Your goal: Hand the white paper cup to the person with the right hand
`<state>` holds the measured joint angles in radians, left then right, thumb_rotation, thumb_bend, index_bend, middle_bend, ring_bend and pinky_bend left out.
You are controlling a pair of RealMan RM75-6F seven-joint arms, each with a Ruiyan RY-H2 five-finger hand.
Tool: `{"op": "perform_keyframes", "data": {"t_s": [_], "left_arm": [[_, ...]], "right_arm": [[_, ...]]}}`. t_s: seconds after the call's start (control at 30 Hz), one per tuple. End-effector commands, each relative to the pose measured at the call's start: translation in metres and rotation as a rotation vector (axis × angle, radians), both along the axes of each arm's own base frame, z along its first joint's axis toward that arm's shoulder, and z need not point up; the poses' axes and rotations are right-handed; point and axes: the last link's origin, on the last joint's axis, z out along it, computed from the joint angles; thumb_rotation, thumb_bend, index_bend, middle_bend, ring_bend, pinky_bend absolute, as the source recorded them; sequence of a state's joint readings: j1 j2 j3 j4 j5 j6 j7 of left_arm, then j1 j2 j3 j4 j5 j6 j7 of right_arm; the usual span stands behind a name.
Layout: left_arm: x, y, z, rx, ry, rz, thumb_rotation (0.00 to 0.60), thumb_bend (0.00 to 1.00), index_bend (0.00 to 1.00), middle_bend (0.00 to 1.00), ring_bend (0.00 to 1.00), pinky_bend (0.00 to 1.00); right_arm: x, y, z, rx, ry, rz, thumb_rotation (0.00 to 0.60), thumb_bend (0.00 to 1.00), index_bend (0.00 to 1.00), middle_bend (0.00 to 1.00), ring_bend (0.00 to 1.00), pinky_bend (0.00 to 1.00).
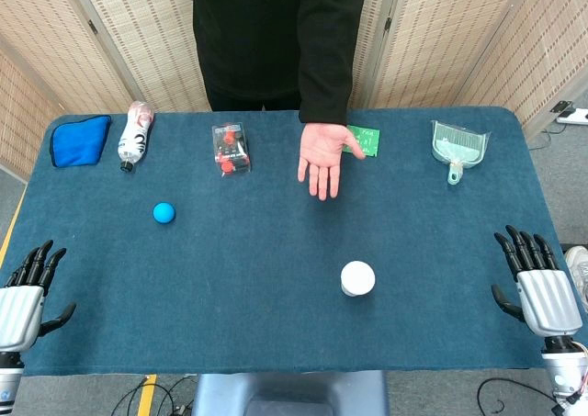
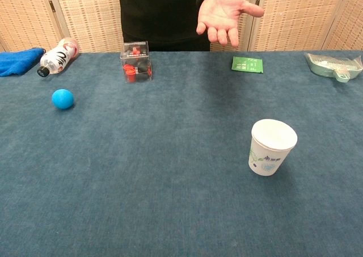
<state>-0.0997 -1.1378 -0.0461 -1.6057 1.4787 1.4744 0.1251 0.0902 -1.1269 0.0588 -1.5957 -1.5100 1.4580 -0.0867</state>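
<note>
The white paper cup (image 1: 357,278) (image 2: 271,147) stands upright on the blue tablecloth, right of the middle and toward the near edge. The person's open palm (image 1: 322,157) (image 2: 224,16) is held out above the far side of the table. My right hand (image 1: 533,278) rests at the table's near right corner, fingers spread, holding nothing, well to the right of the cup. My left hand (image 1: 28,292) lies at the near left corner, fingers apart and empty. The chest view shows neither hand.
Along the far edge lie a blue cloth (image 1: 79,140), a plastic bottle (image 1: 135,135), a clear box with red parts (image 1: 231,148), a green card (image 1: 366,140) and a pale dustpan (image 1: 459,147). A blue ball (image 1: 163,213) sits left of centre.
</note>
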Motion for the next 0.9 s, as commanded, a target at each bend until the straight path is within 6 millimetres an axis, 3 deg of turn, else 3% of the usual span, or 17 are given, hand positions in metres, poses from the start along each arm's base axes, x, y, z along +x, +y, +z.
{"op": "perform_keyframes", "data": {"t_s": [0.03, 0.23, 0.37, 0.67, 0.9], "left_arm": [[0.0, 0.002, 0.0, -0.003, 0.0, 0.004, 0.6, 0.32, 0.09, 0.0, 0.0, 0.25], [0.001, 0.002, -0.003, -0.006, 0.004, 0.007, 0.6, 0.32, 0.09, 0.0, 0.0, 0.25], [0.002, 0.004, -0.002, -0.007, -0.012, 0.002, 0.6, 0.32, 0.09, 0.0, 0.0, 0.25], [-0.011, 0.005, 0.009, 0.004, -0.053, 0.086, 0.6, 0.32, 0.09, 0.0, 0.0, 0.25], [-0.013, 0.002, 0.017, 0.006, -0.099, 0.09, 0.6, 0.32, 0.09, 0.0, 0.0, 0.25]], "right_arm": [[-0.002, -0.002, -0.002, 0.025, -0.002, -0.01, 0.6, 0.28, 0.0, 0.0, 0.0, 0.0], [0.001, 0.001, -0.006, 0.13, -0.061, -0.005, 0.6, 0.28, 0.0, 0.0, 0.0, 0.0], [0.014, -0.001, -0.014, 0.232, -0.099, 0.039, 0.6, 0.27, 0.0, 0.0, 0.0, 0.0], [0.085, -0.037, -0.055, 0.513, -0.092, 0.199, 0.6, 0.19, 0.0, 0.0, 0.0, 0.0], [0.124, -0.068, -0.094, 0.614, -0.068, 0.236, 0.6, 0.18, 0.0, 0.0, 0.0, 0.0]]}}
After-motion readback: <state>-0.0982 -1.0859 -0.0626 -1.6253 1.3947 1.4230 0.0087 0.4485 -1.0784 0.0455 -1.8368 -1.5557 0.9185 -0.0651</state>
